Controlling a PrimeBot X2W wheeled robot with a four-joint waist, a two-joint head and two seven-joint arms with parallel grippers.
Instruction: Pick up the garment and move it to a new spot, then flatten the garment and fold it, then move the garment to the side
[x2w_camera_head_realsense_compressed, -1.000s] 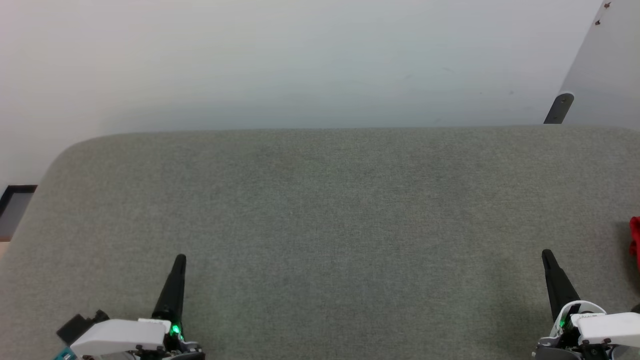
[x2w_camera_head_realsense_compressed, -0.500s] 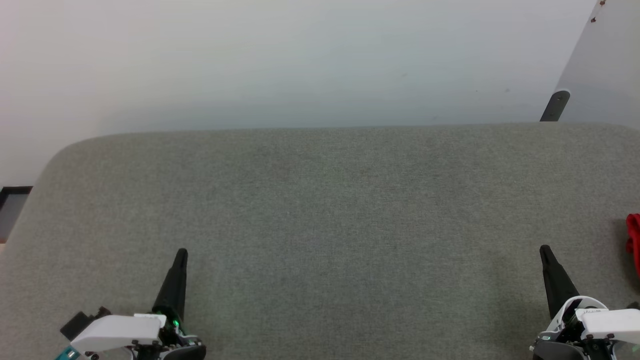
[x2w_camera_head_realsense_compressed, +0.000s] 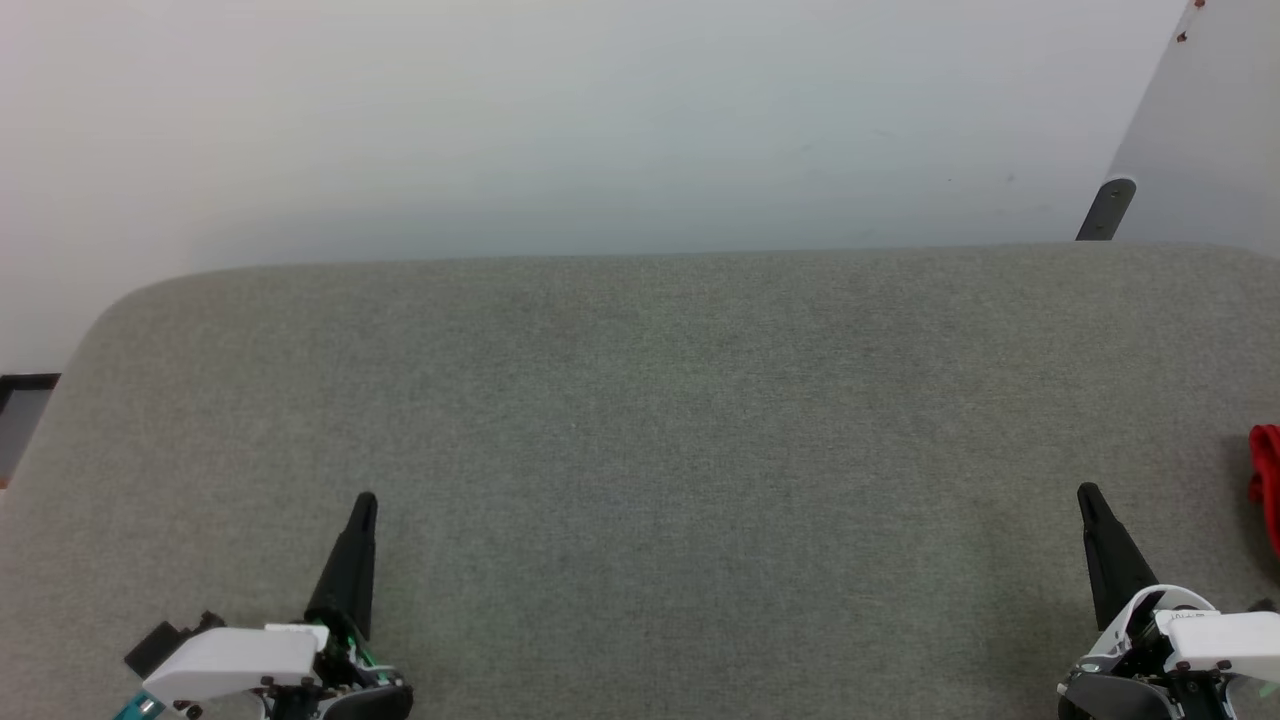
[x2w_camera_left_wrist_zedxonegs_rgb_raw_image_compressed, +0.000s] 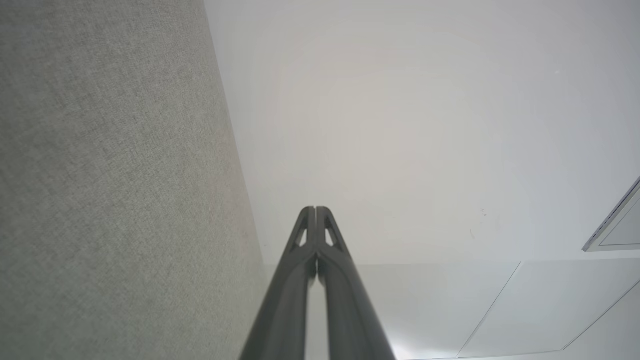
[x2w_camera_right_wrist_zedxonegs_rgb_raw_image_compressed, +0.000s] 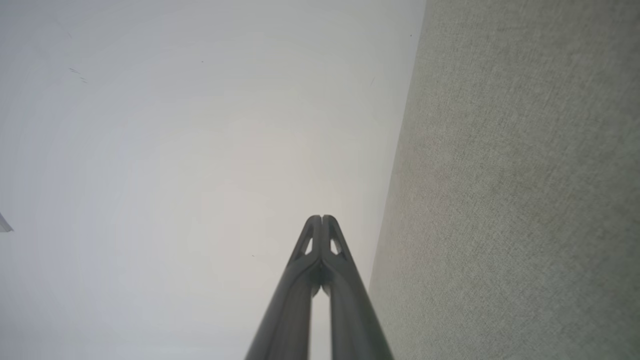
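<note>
A small red piece of the garment (x2w_camera_head_realsense_compressed: 1266, 475) pokes in at the far right edge of the head view, lying on the grey fabric surface (x2w_camera_head_realsense_compressed: 640, 420); the rest of it is out of view. My left gripper (x2w_camera_head_realsense_compressed: 364, 500) hovers at the lower left, shut and holding nothing. At the lower right my right gripper (x2w_camera_head_realsense_compressed: 1086, 492) is also shut and empty, a short way left of the red cloth. The left wrist view shows its own fingers (x2w_camera_left_wrist_zedxonegs_rgb_raw_image_compressed: 316, 210) pressed together, and the right wrist view shows the same of its gripper (x2w_camera_right_wrist_zedxonegs_rgb_raw_image_compressed: 321, 218).
A pale wall (x2w_camera_head_realsense_compressed: 600, 120) rises behind the grey surface. A dark bracket (x2w_camera_head_realsense_compressed: 1104, 208) with a light panel stands at the back right. The surface's rounded corner (x2w_camera_head_realsense_compressed: 110, 310) falls away at the left, beside a dark frame (x2w_camera_head_realsense_compressed: 25, 385).
The head camera has shifted a little, so the whole picture slid. Both grippers stay shut in the same rest pose, and the garment lies where it was.
</note>
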